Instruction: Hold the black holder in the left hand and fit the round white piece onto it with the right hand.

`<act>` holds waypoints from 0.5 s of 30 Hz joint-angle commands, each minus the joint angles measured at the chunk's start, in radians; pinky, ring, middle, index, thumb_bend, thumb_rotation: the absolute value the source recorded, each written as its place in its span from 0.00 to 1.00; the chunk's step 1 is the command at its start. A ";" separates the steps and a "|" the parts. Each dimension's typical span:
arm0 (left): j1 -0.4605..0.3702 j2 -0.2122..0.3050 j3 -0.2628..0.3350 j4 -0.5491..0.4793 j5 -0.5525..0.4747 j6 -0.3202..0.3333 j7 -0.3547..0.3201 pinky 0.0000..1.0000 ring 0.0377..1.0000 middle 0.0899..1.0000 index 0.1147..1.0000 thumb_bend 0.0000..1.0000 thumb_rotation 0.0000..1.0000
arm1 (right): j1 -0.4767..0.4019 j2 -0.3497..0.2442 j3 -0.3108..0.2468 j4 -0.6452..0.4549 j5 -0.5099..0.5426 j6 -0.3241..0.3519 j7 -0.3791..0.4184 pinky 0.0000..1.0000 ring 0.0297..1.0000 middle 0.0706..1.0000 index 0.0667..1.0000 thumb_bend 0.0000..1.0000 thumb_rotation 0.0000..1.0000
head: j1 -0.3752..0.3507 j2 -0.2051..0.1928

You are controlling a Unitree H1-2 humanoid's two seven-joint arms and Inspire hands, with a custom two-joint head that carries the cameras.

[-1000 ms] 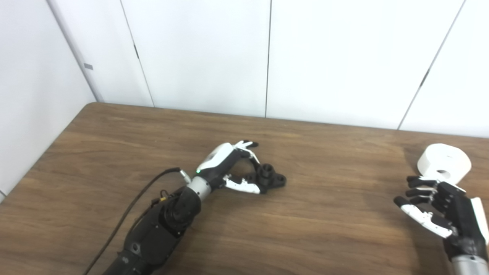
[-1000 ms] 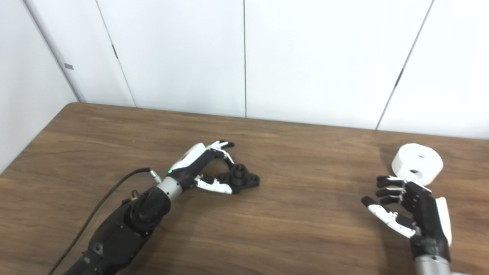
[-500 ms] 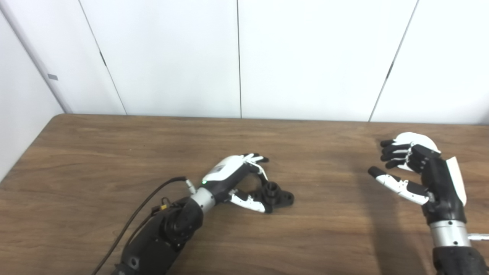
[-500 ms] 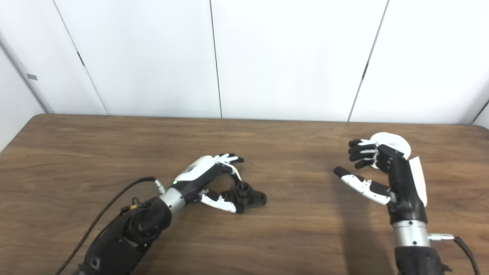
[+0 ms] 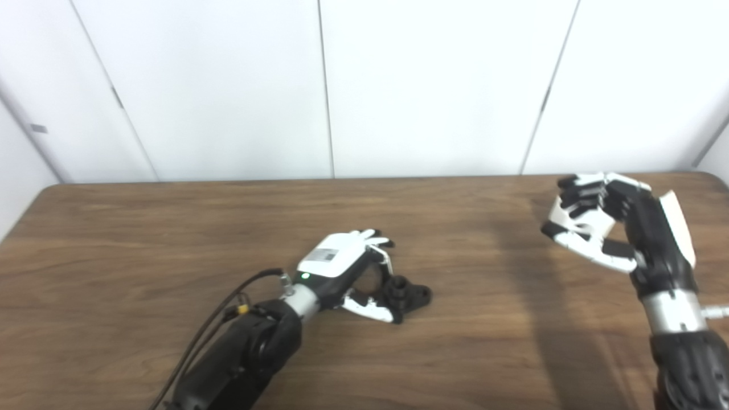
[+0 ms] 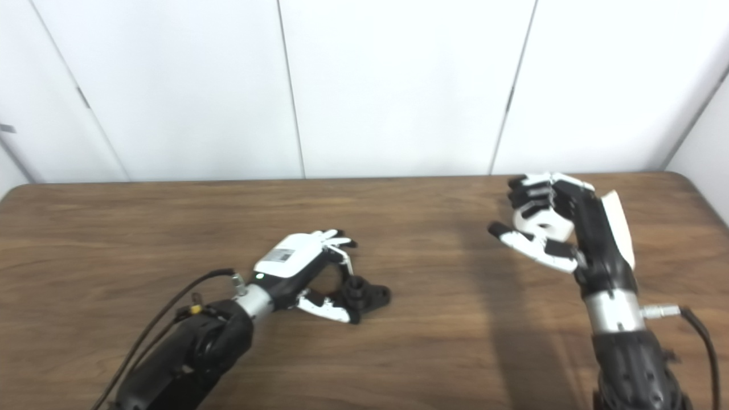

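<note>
Now at mid-table: left hand (image 5: 342,267) low on the brown wooden table (image 5: 142,239), fingers and thumb curled about the near end of the small black plastic holder (image 5: 405,293), which lies flat on the wood. Well apart, far right: right hand (image 6: 561,228) raised above the table, fingers and thumb open and empty, the round white piece (image 6: 541,221) on the table behind the hand, partly hidden by it.

You can see a good part of the round white piece (image 6: 541,221); the open right hand (image 6: 561,222) in front of it covers the rest. The left hand (image 5: 347,270) hides the near end of the black holder (image 5: 407,294), so you cannot tell whether its grip is closed.
</note>
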 commanded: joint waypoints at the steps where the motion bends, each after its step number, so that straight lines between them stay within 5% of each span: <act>1: 0.039 0.031 -0.025 0.052 0.048 0.000 -0.029 0.99 0.96 0.87 0.42 0.52 0.06 | -0.088 -0.061 -0.015 -0.039 -0.060 0.026 0.010 0.41 0.51 0.63 0.46 0.51 0.15 | -0.030 -0.008; 8: 0.051 0.052 -0.001 0.084 0.029 -0.048 0.012 0.96 0.95 0.86 0.42 0.52 0.06 | -0.203 -0.191 0.004 0.007 -0.250 0.139 0.053 0.45 0.56 0.65 0.46 0.52 0.15 | -0.159 -0.071; 10: 0.055 0.057 0.006 0.094 0.024 -0.061 0.018 0.96 0.95 0.86 0.42 0.52 0.06 | -0.236 -0.258 0.030 0.019 -0.333 0.200 0.113 0.52 0.64 0.70 0.65 0.69 0.21 | -0.184 -0.085; 15: 0.058 0.066 0.014 0.112 0.022 -0.077 0.025 0.95 0.95 0.85 0.41 0.52 0.06 | -0.319 -0.425 0.140 0.080 -0.476 0.254 0.301 0.72 0.86 0.86 0.79 0.82 0.29 | -0.244 -0.122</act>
